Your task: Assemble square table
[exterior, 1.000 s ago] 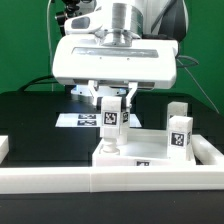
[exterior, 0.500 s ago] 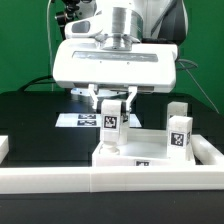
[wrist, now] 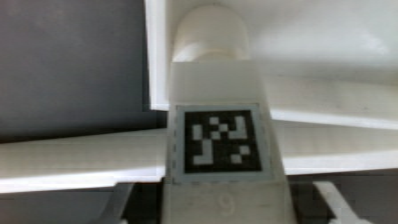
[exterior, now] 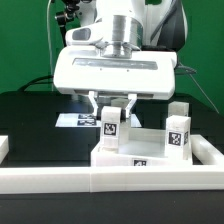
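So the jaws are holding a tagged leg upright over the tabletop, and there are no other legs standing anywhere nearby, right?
Not quite. The gripper does hold a tagged leg upright over the tabletop, but other legs do stand nearby: the exterior view shows at least one more tagged leg upright at the tabletop's far corner, on the exterior view's right.

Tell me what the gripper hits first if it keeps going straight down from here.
The gripper points down, shut on a leg that already stands on the tabletop. Straight down, the tabletop is first; whether any gap remains is unclear.
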Motion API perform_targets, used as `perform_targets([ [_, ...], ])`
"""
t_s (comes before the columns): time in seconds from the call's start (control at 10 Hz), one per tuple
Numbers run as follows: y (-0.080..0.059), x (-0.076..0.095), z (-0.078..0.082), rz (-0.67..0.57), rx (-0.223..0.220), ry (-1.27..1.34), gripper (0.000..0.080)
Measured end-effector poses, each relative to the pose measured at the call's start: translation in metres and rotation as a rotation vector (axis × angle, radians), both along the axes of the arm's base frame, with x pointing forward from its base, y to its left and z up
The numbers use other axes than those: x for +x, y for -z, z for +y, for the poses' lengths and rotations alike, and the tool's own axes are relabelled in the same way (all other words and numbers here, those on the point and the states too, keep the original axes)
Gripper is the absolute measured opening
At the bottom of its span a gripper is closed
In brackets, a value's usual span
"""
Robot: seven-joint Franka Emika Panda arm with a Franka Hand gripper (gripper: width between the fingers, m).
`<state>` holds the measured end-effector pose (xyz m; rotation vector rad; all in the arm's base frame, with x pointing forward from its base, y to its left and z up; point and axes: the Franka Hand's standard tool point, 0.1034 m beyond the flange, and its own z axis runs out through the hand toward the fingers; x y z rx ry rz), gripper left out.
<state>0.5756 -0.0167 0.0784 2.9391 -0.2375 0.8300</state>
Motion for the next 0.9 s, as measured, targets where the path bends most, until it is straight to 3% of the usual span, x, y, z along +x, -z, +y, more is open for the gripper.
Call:
perform_targets([
  [0.5,0.0004,0.0004,-0.0002,-0.004,-0.002,0.000,0.0290],
  [0.6,0.0016,-0.0004,-0.0001,0.001,-0.001,0.000,0.0400],
  [0.7,0.0018,-0.0005,-0.0001,0.002,-0.001,0.000,0.0400],
  [0.9,0.0020,-0.0007,-0.0002,0.002,-0.001,0.000,0.0626],
])
